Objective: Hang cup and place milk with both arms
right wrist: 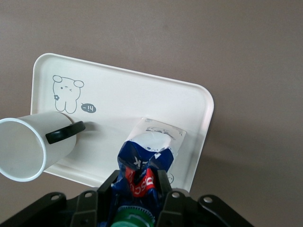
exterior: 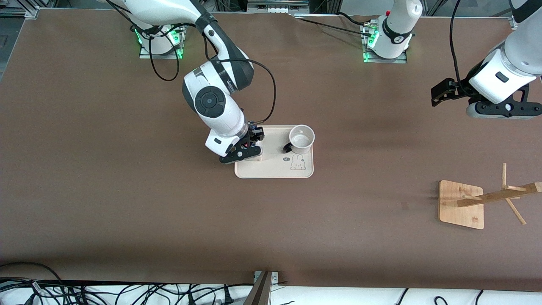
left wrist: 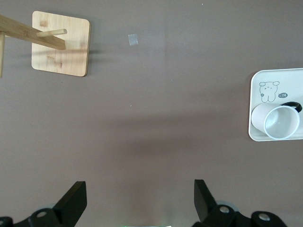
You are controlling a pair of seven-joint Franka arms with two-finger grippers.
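The milk (right wrist: 149,153), a blue-topped carton with a green cap, stands on the cream tray (right wrist: 118,99). My right gripper (right wrist: 139,182) is shut on its top, and the fingers pinch the crumpled blue gable. In the front view the right gripper (exterior: 250,148) covers nearly all of the carton. The white cup (exterior: 301,139) with a black handle stands upright on the same tray (exterior: 275,169), toward the left arm's end of it. The cup (left wrist: 279,123) also shows in the left wrist view. My left gripper (left wrist: 139,201) hangs open and holds nothing, over bare table at the left arm's end (exterior: 442,91).
A wooden rack (exterior: 461,203) with angled pegs on a square base stands near the left arm's end of the table, nearer to the front camera than the tray. A small tape patch (left wrist: 134,39) lies on the brown tabletop beside it. Cables run along the table's front edge.
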